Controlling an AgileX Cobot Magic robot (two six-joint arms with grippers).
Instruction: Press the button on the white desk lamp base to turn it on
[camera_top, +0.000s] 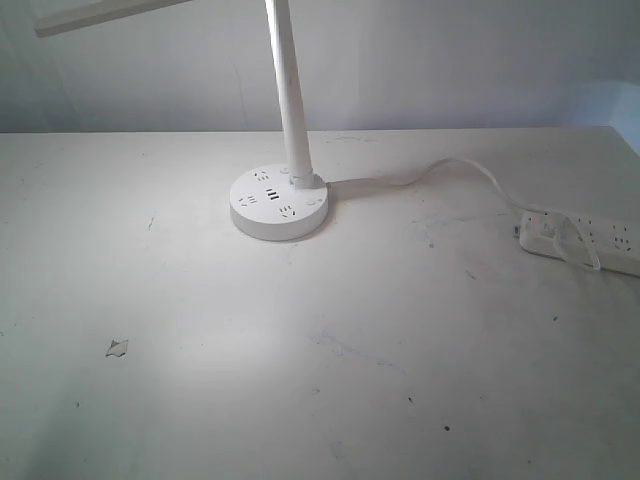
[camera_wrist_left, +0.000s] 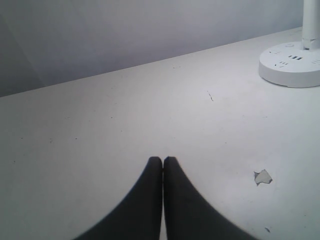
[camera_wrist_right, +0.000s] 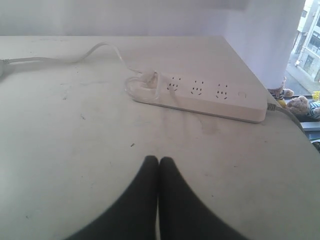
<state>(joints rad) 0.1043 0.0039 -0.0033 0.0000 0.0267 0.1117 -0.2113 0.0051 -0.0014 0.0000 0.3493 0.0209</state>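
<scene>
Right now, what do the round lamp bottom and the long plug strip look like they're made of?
The white desk lamp base looks like smooth matte white plastic: even colour, rounded rim, neatly moulded socket holes. The power strip seems the same hard white plastic, with crisp edges and moulded slots.

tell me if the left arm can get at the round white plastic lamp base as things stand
Probably yes. In the left wrist view only bare white tabletop lies between the shut left hand and the round white plastic lamp base, though the arm's span is not shown.
</scene>
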